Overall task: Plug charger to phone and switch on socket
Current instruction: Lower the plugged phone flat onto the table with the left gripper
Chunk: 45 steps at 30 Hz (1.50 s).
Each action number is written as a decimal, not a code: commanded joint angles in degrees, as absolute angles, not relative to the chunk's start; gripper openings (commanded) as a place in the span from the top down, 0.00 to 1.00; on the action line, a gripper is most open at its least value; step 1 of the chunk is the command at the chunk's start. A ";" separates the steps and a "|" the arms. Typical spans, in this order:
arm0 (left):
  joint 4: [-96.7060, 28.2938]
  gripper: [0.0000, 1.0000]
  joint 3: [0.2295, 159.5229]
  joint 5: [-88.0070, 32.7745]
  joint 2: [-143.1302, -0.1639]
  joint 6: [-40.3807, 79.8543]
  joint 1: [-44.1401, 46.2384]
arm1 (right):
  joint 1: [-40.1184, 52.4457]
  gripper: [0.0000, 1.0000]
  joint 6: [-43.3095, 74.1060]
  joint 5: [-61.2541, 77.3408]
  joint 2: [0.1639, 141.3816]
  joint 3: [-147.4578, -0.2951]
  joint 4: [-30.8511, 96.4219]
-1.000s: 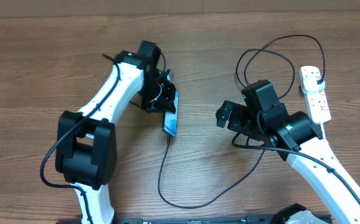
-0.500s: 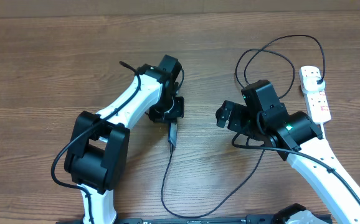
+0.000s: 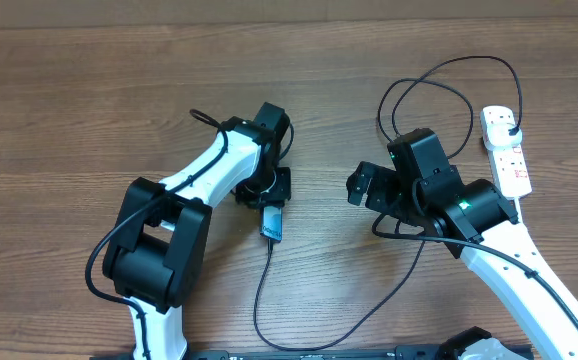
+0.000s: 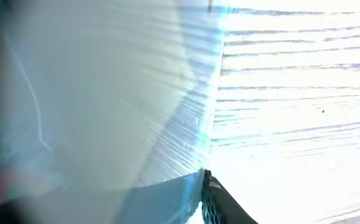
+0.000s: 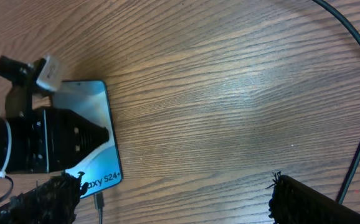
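**A:** Where's the phone (image 3: 273, 226)?

**B:** Tilted up on one long edge on the wooden table (image 3: 69, 110), blue screen up. The left gripper (image 3: 267, 198) sits right over its far half (only the near half, with the "S24" lettering, shows).

**A:** Has that gripper got hold of it?

**B:** I cannot tell. From overhead its black body hides the fingers, and its own wrist camera gives only pale blue glare and blur. From the right wrist camera, its dark body lies across the screen, touching it or just above.

**A:** And the charger (image 3: 259, 295)?

**B:** Its connector tip meets the phone's near short edge. I can't say whether it is fully seated. From the phone the cable runs toward the near side, curves round to the phone's right and passes under the right arm (image 3: 494, 245). It then loops beyond the arm and ends at a black plug in the socket (image 3: 510, 168), well to the phone's right.

**A:** The right gripper (image 3: 363, 188)?

**B:** To the phone's right, apart from it. Its jaws are spread wide, with only bare wood between them.
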State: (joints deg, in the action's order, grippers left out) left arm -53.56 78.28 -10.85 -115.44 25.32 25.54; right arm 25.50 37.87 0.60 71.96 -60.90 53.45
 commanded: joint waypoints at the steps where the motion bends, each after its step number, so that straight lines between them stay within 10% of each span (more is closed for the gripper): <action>1: -53.49 0.71 77.60 -8.34 -116.03 25.96 25.96 | 25.28 0.00 37.41 0.12 72.10 -61.87 53.28; 45: -52.62 0.37 77.60 -8.34 -116.03 25.78 25.96 | 25.28 0.00 37.41 0.12 72.10 -61.87 53.28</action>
State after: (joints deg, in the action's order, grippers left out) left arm -52.66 78.02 -8.69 -115.44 25.54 25.54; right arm 25.50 37.85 0.60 71.96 -60.90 53.45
